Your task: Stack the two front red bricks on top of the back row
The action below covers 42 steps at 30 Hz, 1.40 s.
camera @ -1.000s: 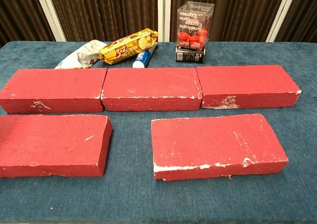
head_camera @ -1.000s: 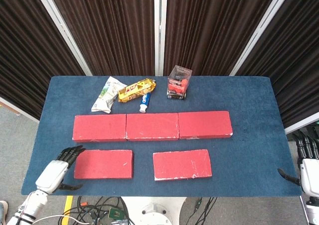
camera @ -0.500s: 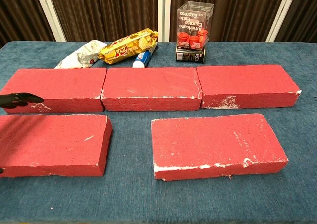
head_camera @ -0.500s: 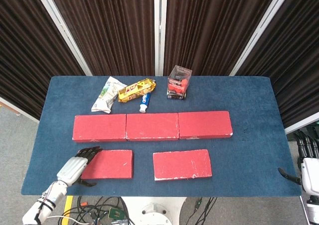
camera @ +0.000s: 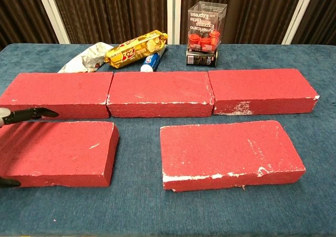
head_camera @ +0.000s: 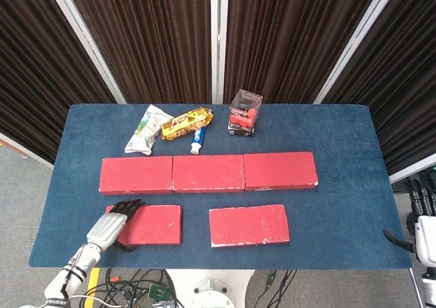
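Observation:
Three red bricks form the back row (head_camera: pixel 208 173) (camera: pixel 160 93) across the blue table. Two more lie in front: the front left brick (head_camera: pixel 155 224) (camera: pixel 58 150) and the front right brick (head_camera: pixel 248 225) (camera: pixel 228 153). My left hand (head_camera: pixel 112 224) spans the left end of the front left brick. Its fingers (camera: pixel 29 114) reach over the far edge and the thumb lies at the near edge. I cannot see a firm grip. My right hand (head_camera: pixel 424 240) hangs off the table's right edge, fingers apart and holding nothing.
Behind the back row lie a white-green pouch (head_camera: pixel 142 136), a yellow snack pack (head_camera: pixel 185 123) and a toothpaste tube (head_camera: pixel 197 139). A clear box of red capsules (head_camera: pixel 244 112) stands there too. Bare blue cloth (head_camera: pixel 344 206) lies right of the front bricks.
My left hand has moved right, from beside the table's front left corner onto the left end of the front left brick. The bricks have not moved. The right hand barely moved.

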### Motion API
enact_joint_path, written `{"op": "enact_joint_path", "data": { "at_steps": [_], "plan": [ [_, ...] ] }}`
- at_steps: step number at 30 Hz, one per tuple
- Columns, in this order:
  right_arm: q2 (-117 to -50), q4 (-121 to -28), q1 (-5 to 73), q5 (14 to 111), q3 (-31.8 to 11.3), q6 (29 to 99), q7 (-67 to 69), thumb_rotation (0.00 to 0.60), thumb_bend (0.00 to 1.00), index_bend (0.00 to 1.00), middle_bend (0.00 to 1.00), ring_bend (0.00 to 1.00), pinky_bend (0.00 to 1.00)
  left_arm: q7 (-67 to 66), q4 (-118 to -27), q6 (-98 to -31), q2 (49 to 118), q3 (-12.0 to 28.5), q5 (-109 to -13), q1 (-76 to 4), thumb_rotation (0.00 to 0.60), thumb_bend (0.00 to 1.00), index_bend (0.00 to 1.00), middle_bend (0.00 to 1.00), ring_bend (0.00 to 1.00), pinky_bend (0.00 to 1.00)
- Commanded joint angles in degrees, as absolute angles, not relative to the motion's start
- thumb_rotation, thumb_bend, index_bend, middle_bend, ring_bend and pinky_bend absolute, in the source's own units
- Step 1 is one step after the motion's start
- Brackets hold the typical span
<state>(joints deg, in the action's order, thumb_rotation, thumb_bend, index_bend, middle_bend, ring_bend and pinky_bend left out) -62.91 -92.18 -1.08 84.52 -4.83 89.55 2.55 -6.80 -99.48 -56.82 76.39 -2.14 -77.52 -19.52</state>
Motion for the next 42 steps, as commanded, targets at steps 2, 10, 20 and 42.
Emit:
{"op": "enact_joint_path", "data": {
  "at_steps": [2, 10, 20, 42],
  "plan": [
    [-63.0, -92.0, -1.0, 84.4, -4.8, 89.4, 2.8, 0.6, 0.0, 0.0, 0.0, 0.0, 0.0, -8.8, -98.7, -57.2, 77.4, -1.8, -76.5, -20.0, 0.6, 0.0, 0.0, 0.0, 0.0, 0.0],
    [-63.0, -91.6, -1.0, 84.2, -4.9, 89.1, 3.3, 0.6, 0.0, 0.0, 0.0, 0.0, 0.0, -11.6, -98.5, -55.0, 77.9, -1.3, -72.8, -21.7, 0.6, 0.0, 0.0, 0.0, 0.0, 0.0],
    [-63.2, -91.2, -0.9, 83.7, -5.0, 88.8, 3.8, 0.6, 0.0, 0.0, 0.0, 0.0, 0.0, -11.9, -98.7, -53.3, 77.9, -1.2, -69.4, -23.0, 0.6, 0.0, 0.0, 0.0, 0.0, 0.0],
    [-63.2, -91.0, -0.9, 83.0, -5.2, 88.4, 4.0, 0.6, 0.0, 0.0, 0.0, 0.0, 0.0, -11.2, -98.7, -55.4, 78.2, -2.2, -70.5, -22.9, 0.6, 0.06, 0.0, 0.0, 0.01, 0.0]
  ]
}}
